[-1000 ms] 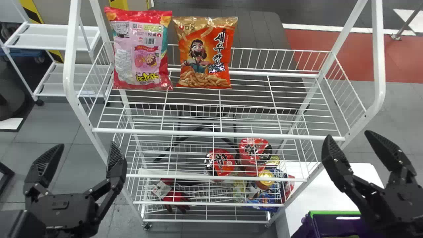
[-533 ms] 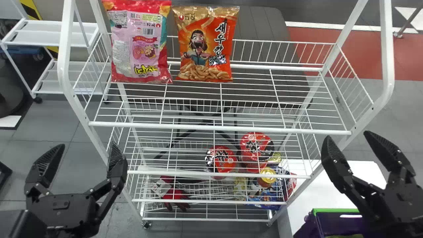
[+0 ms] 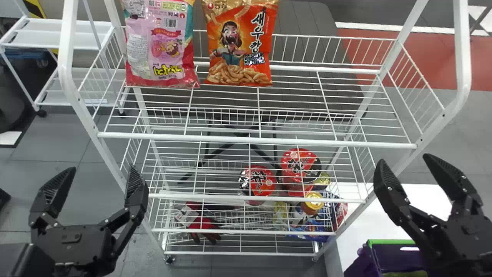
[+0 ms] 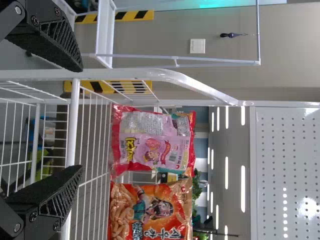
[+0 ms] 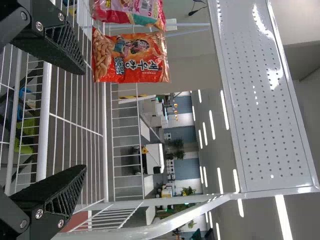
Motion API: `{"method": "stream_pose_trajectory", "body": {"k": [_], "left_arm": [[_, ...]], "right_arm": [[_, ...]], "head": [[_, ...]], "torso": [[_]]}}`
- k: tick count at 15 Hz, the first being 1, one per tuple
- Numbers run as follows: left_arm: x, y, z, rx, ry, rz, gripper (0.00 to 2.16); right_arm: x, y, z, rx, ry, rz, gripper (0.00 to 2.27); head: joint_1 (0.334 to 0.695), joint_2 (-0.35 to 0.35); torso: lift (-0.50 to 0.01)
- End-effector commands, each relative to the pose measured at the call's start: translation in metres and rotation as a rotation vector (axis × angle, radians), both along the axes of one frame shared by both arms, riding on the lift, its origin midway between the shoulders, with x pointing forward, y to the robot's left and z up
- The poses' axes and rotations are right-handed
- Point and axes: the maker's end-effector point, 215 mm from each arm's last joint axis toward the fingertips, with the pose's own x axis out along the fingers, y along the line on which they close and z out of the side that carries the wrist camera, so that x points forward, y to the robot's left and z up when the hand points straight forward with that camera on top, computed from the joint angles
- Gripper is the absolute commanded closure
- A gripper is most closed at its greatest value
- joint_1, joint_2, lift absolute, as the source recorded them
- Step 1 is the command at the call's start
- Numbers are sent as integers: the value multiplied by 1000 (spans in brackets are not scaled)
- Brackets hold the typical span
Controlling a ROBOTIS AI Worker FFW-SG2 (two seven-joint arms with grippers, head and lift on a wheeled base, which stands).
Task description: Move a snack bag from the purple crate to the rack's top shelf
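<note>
Black left gripper point(image 3: 102, 168) at eight o'clock and black right gripper point(image 3: 405, 158) at four, we held both wide-jawed near the white wire rack point(image 3: 230, 139).

Red-topped cups point(image 3: 258, 182) near a gold-lidded jar point(image 3: 313, 203), red gloves point(image 3: 205, 227), a white cart point(image 3: 61, 34), a white table point(image 3: 355, 229)

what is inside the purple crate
Inside the purple crate there's a bit of something yellowish green; too little shows to say what. The right arm and the head view's edge hide the rest.
</note>
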Motion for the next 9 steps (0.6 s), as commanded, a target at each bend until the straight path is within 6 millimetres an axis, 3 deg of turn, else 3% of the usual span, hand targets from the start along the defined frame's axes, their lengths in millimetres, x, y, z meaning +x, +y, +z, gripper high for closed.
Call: {"method": "stream_pose_trajectory", "body": {"k": [1,9], "left_arm": [[0,1,0,0,0,1,134],[-1,1,0,1,1,0,134]], "right_arm": [[0,0,0,1,0,-2,167],[-1,2,3,-2,-6,2,167]], "head": [[695,-64],[695,-62]], "torso": [[-118],[-151]]}}
